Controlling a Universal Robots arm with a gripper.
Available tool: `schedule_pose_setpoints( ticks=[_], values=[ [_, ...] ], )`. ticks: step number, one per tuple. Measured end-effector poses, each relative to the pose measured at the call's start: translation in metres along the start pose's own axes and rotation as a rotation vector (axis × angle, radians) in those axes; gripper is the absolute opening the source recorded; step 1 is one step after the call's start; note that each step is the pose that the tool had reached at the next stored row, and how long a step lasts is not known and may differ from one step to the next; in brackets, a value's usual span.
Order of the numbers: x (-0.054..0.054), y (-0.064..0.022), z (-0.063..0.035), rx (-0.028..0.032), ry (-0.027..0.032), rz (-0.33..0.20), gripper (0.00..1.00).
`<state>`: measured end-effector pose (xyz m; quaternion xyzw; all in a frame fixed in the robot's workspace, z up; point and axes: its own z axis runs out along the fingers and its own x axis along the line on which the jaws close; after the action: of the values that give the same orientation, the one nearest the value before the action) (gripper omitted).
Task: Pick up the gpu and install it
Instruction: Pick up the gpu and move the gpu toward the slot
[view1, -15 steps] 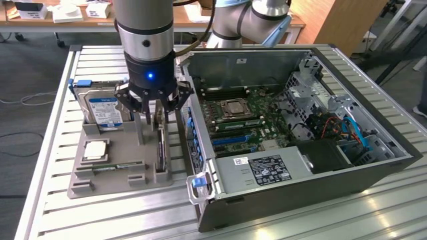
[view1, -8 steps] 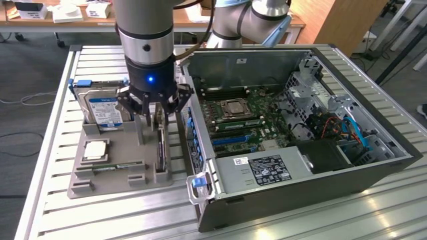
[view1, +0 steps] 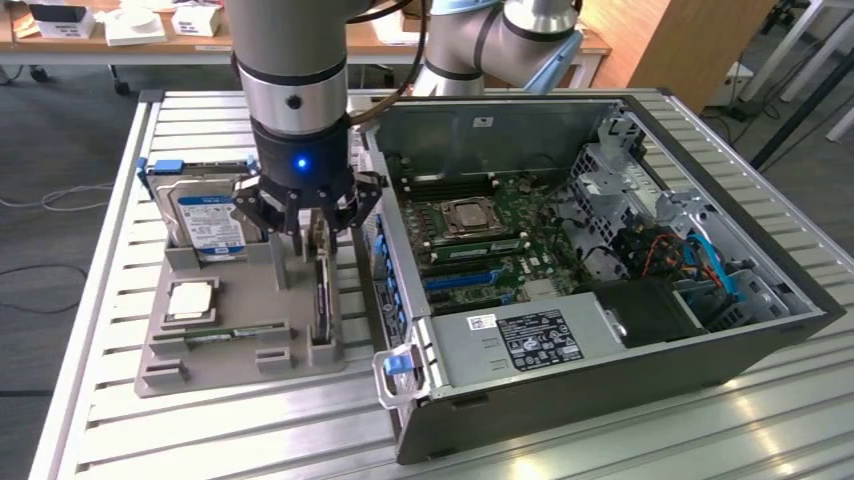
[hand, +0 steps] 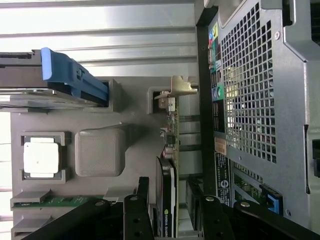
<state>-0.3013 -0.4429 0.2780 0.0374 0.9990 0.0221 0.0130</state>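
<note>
The gpu (view1: 320, 292) stands on its edge in a slot of the grey holder tray (view1: 200, 372), right beside the open computer case (view1: 747, 340). In the wrist view the gpu (hand: 166, 195) shows its black cooler, its green board and the silver bracket (hand: 181, 87) at the far end. My gripper (view1: 318, 236) hangs straight above the card, open, with one finger on each side of its top edge. In the wrist view the gripper (hand: 168, 184) straddles the card, and a small gap shows between each black finger (hand: 143, 192) and the card.
On the same tray stand a hard drive (view1: 211, 220) with a blue handle (hand: 70, 80), a CPU (view1: 191, 300) and a RAM stick (view1: 240, 332). The case lies open, showing the motherboard (view1: 481, 240) and power supply (view1: 527, 335). Its perforated rear wall (hand: 250, 90) is close beside the card.
</note>
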Motion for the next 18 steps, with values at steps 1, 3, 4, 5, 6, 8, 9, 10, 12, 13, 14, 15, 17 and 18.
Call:
schedule_pose_setpoints(
  ticks=[1,3,4,5,6,8,9,10,12,13,14,15,17,18],
  values=[
    [0.000,-0.0010,0.0000,-0.0001,0.0000,0.000,0.43],
    [0.000,-0.0040,-0.0002,-0.0001,0.0000,0.000,0.43],
    [0.000,-0.0059,-0.0003,-0.0001,0.0001,0.000,0.43],
    [-0.001,-0.0076,-0.0003,0.0000,0.0001,0.000,0.43],
    [-0.001,-0.0084,-0.0004,0.0000,0.0003,0.000,0.43],
    [-0.001,-0.0084,-0.0004,0.0000,0.0002,0.000,0.43],
    [-0.001,-0.0085,-0.0004,-0.0001,0.0002,0.000,0.43],
    [-0.001,-0.0087,-0.0004,0.0000,0.0002,0.000,0.43],
    [-0.001,-0.0109,-0.0004,0.0000,0.0002,0.000,0.43],
    [-0.001,-0.0125,-0.0005,-0.0001,0.0002,0.000,0.43],
    [-0.001,-0.0140,-0.0005,-0.0001,0.0002,0.000,0.43],
    [-0.001,-0.0147,-0.0006,0.0000,0.0003,0.000,0.43],
    [-0.001,-0.0148,-0.0006,0.0000,0.0002,0.000,0.43],
    [-0.001,-0.0148,-0.0006,-0.0001,0.0001,0.000,0.43]
  ],
)
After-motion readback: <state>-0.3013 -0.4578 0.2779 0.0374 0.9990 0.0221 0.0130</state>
